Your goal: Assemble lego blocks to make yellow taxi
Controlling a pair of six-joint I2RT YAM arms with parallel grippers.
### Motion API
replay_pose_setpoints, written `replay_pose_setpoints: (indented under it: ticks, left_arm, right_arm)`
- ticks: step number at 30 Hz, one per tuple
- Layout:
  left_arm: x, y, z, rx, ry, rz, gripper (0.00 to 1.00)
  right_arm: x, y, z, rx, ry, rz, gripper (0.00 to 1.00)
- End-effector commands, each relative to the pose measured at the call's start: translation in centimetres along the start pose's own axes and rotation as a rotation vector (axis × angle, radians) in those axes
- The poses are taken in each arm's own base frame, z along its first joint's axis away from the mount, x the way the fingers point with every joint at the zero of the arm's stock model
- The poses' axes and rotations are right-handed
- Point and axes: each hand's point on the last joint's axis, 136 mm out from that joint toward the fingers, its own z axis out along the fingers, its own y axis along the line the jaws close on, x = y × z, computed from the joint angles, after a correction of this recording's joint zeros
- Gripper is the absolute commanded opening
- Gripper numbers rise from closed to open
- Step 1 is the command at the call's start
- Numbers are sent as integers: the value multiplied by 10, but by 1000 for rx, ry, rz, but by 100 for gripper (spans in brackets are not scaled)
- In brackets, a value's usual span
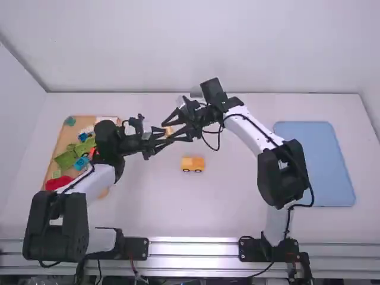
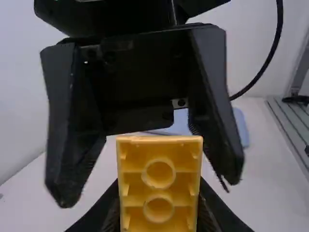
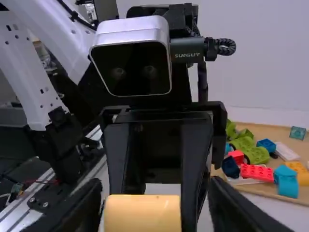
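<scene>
Tan tray (image 1: 60, 141) w/ blue, green & red blocks (image 1: 65, 160).

On the right side of the white surface (image 1: 208, 217) there is a flat blue tray (image 1: 317, 160), with rounded corners. On the left side lies a light wooden board (image 1: 58, 151). It carries green blocks (image 1: 64, 160), and a small teal block (image 1: 70, 121) sits near its far end. In the right wrist view, I see on this board a red studded brick (image 3: 256, 172) and, just beside it, a light-blue block (image 3: 288, 187). Behind the surface stands a plain, pale wall (image 1: 196, 50).
</scene>
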Motion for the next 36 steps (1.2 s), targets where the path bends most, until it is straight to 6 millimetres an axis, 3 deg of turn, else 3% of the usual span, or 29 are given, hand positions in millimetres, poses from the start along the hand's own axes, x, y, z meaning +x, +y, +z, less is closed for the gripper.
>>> replay_pose_setpoints:
  ticks: [1, 3, 7, 9, 10, 12, 13, 14, 17, 19, 20, 22, 26, 28, 29, 32, 33, 36]
  left_arm:
    - [1, 2, 0, -8, 1, -12, 5]
    - [1, 14, -1, -76, 4, -58, 6]
    - [-3, 14, 1, -76, -7, -54, 8]
    - [-5, 14, 0, -76, -13, -42, 11]
    - [-6, 15, -1, -81, -15, -36, 18]
    - [-7, 15, -1, -81, -17, -29, 53]
    - [-7, 13, 1, -76, -18, -27, 94]
    - [-7, 13, 1, -76, -18, -28, 99]
    - [-3, 13, 1, -76, -9, -47, 99]
    - [4, 15, -1, -89, 10, -60, 99]
    - [4, 15, -1, -89, 10, -60, 99]
    - [16, 29, -1, -178, 46, -112, 99]
    - [45, 58, -12, -384, 133, -224, 99]
    - [50, 61, -14, -411, 149, -242, 99]
    - [55, 63, -17, -435, 164, -256, 99]
    - [57, 66, -19, -458, 171, -259, 99]
    - [57, 69, -20, -470, 172, -252, 99]
    - [56, 72, -21, -489, 171, -244, 99]
  right_arm:
    - [-4, -2, 2, -17, -17, -27, 50]
    - [-4, -2, 0, -14, -18, -27, 42]
    - [-4, -2, 1, -16, -18, -54, 31]
    - [-4, -2, 1, -15, -17, -58, 27]
    - [-4, -3, 0, -14, -18, -64, 25]
    - [-5, -3, 1, -13, -18, -73, 19]
    - [-5, -6, 0, -5, -12, -87, 17]
    - [-5, -8, 0, 0, -7, -91, 17]
    - [-4, -30, -7, 93, 46, -61, 16]
    - [-1, -68, -20, 286, 119, 4, 15]
    - [-1, -68, -20, 286, 119, 4, 15]
    - [3, -109, -42, 540, 175, 85, 14]
    - [24, -148, -99, 951, 284, 237, 14]
    - [36, -148, -115, 1048, 334, 300, 14]
    - [56, -139, -136, 1163, 434, 398, 14]
    - [84, -117, -152, 1261, 564, 547, 14]
    - [108, -94, -163, 1330, 670, 679, 14]
    - [141, -51, -174, 1428, 827, 900, 14]
